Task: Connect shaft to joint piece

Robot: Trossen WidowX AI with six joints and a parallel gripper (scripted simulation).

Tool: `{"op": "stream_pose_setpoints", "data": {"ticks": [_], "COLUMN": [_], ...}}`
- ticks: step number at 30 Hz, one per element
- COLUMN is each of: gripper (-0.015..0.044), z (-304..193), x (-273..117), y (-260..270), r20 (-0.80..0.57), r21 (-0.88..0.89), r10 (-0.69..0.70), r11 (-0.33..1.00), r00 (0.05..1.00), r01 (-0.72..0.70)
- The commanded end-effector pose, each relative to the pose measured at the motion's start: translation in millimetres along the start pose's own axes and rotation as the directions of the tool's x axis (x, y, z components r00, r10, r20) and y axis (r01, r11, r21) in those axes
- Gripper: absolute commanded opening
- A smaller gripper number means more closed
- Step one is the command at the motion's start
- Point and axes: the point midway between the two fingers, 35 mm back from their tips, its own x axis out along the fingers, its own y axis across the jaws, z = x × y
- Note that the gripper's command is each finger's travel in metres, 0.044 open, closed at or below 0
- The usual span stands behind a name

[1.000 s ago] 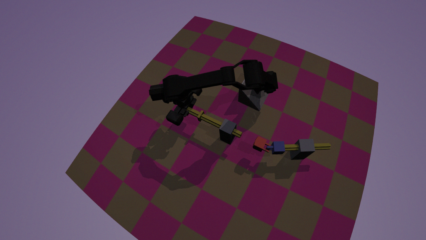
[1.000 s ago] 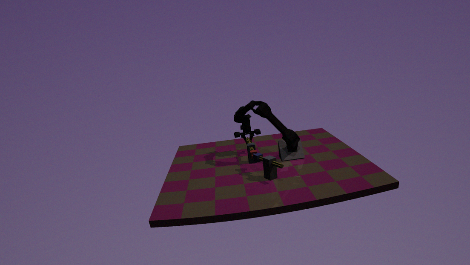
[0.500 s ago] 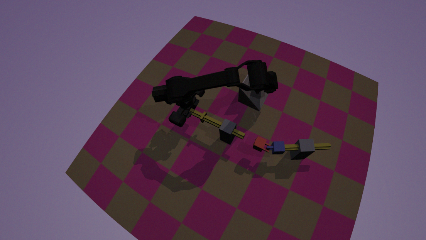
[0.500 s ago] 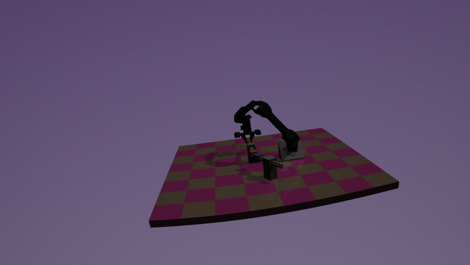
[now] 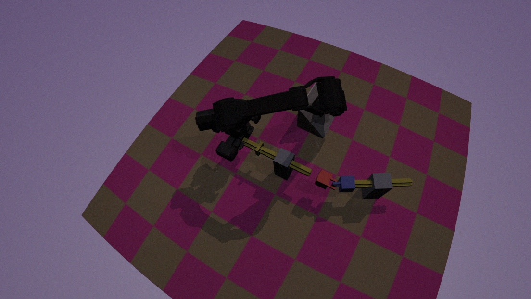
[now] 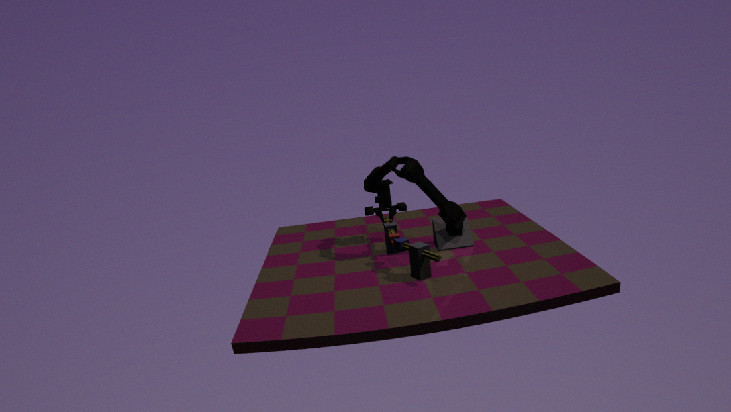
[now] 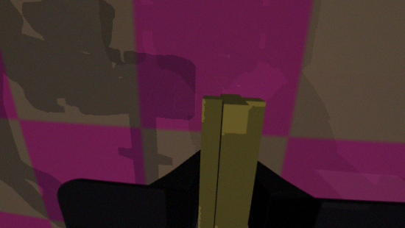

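The second shaft [image 5: 267, 152] [image 7: 237, 154] is yellow and runs through its grey block [image 5: 284, 157]. It has a collar [image 5: 259, 148] on the gripper's side of the block. My gripper [image 5: 238, 142] [image 6: 388, 218] [image 7: 222, 155] is shut on this shaft near its far end. The shaft's other end stops a short gap from the red joint piece [image 5: 323, 179] [image 6: 393, 236]. The joint piece is hinged to the blue part [image 5: 347, 183] [image 6: 401, 241] on the first shaft [image 5: 402, 182] [image 6: 431, 255]. It appears roughly lined up with the second shaft. Its opening is hidden.
The first shaft's grey block [image 5: 382, 181] [image 6: 420, 265] stands at the right in the top view. The arm's pale base [image 5: 313, 122] [image 6: 452, 240] stands behind the shafts. The arm reaches over the checkered board [image 5: 259, 252] [image 6: 357, 312].
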Motion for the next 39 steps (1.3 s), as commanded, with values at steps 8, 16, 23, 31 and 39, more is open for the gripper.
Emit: {"op": "stream_pose_setpoints", "data": {"ticks": [8, 16, 23, 31, 39], "gripper": [0.0, 0.0, 0.0, 0.0, 0.0], "z": [-17.6, -29.3, -39.5, -51.2, -63.6], "x": [0.9, 1.0, 1.0, 1.1, 1.2], "y": [0.1, 0.2, 0.3, 0.4, 0.4], "r20": [-0.004, -0.005, -0.005, -0.006, -0.007], "r21": [0.006, 0.006, 0.006, 0.006, 0.006], "r10": [0.001, 0.001, 0.001, 0.001, 0.0], "r11": [1.0, 1.0, 1.0, 1.0, 1.0], "r00": [1.0, 1.0, 1.0, 1.0, 1.0], "r01": [-0.001, -0.001, -0.001, -0.001, 0.0]}}
